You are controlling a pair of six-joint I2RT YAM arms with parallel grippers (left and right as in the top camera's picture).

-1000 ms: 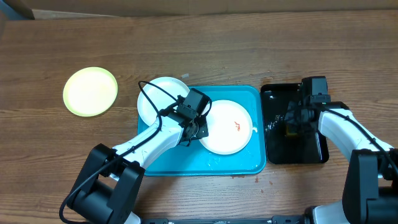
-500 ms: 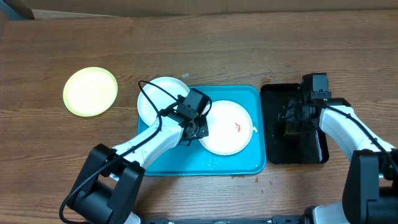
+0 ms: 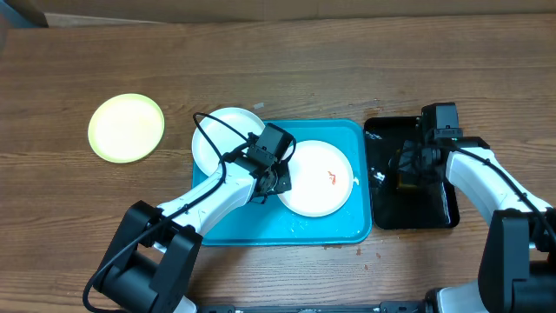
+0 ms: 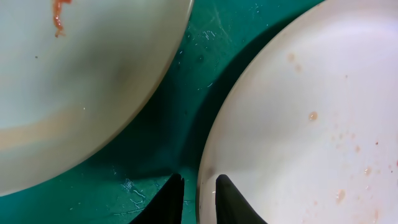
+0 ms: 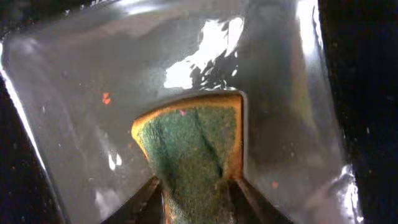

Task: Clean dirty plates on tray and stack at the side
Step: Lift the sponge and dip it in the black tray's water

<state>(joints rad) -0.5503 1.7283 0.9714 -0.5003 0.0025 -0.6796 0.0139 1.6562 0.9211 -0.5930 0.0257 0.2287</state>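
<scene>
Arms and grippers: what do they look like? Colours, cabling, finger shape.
The left arm and the right arm both have white link shells with black joints and black bases. A thin black cable loops free off the left arm. The left gripper and the right gripper have black, tapered fingers. No markings are legible.

Robotics lab bench, wood-grain table [image 3: 347, 69], left arm [image 3: 217, 196], right arm [image 3: 486, 178]
</scene>
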